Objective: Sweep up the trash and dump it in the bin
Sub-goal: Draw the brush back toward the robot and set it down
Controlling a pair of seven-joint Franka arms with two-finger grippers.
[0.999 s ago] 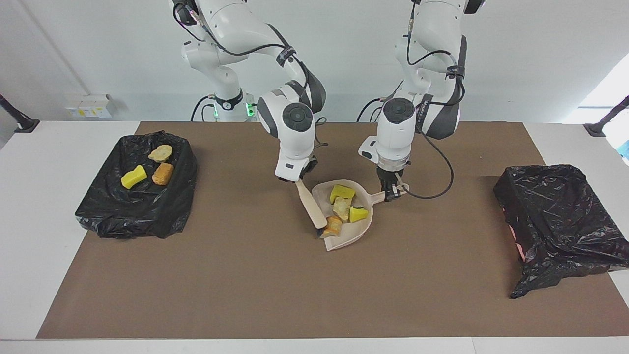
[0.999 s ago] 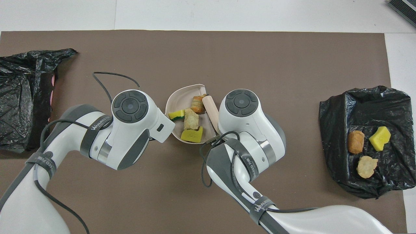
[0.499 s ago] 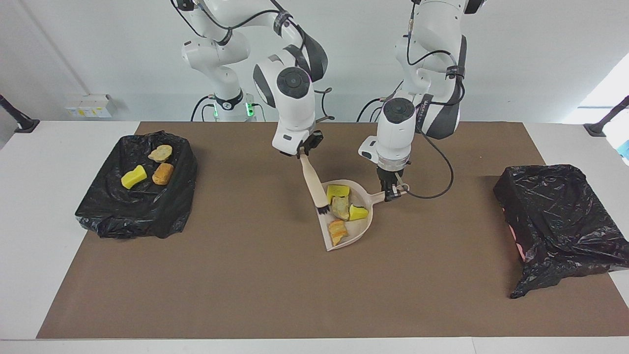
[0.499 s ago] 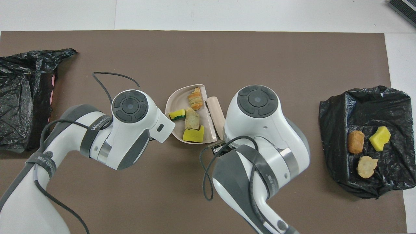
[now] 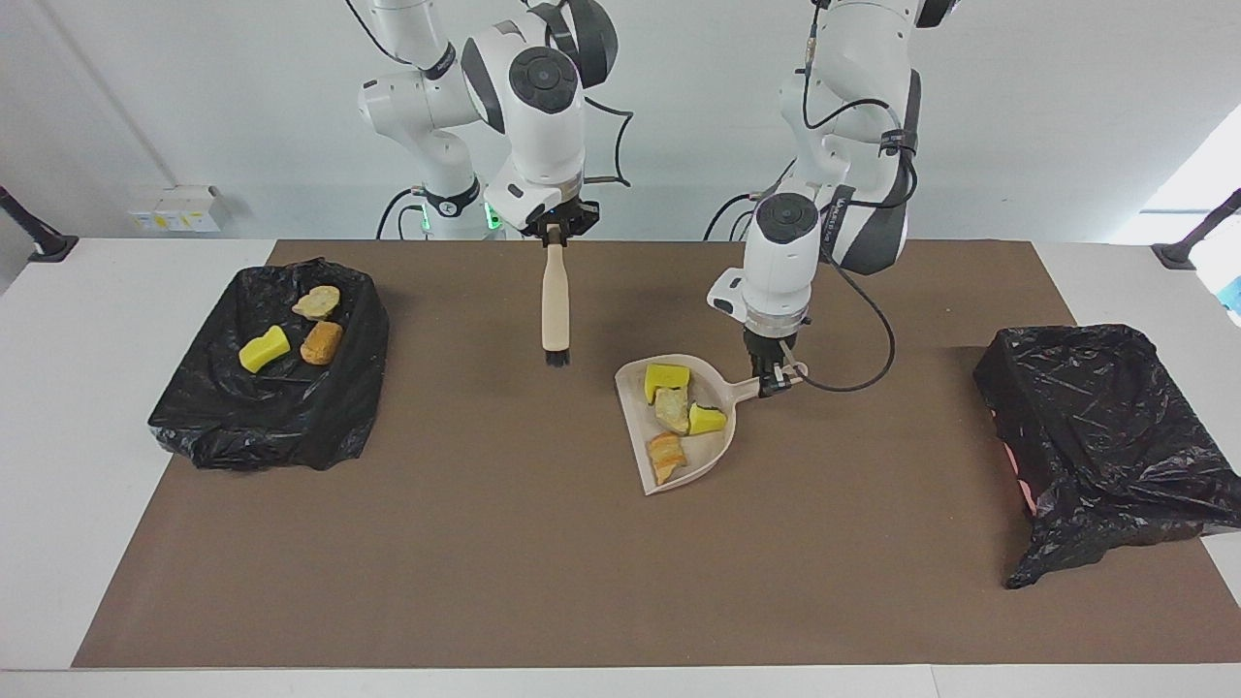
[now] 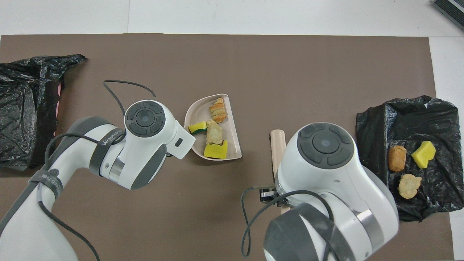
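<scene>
Closest to the robots, the right claw [image 5: 554, 231] hangs high in the air above the brown mat [image 5: 582, 582], clenched on the end of a brush [image 5: 555, 312] that sticks out roughly level, away from the robots, its dark bristles well clear of the mat. A little farther out, the left claw [image 5: 773, 375] is low and clamped on the short handle of a beige dustpan [image 5: 700, 467], which lies flat on the mat. Four pieces of trash [image 5: 682, 409] sit in the pan: two yellow sponge wedges and two tan bread-like lumps, one of them right at the open lip. That lump looks the likeliest to slip: if the pan is lifted with its mouth tipped down, or swung fast, it could roll out onto the mat. The pan is gripped only at its handle end, so the load might also twist it in the claw. Three more scraps lie in the black-lined bin [image 5: 194, 427] at the right arm's end of the table [image 5: 58, 436]; a second black-lined bin [image 5: 1115, 456] stands at the left arm's end, its contents hidden, and a careless swing might snag the loose plastic.
</scene>
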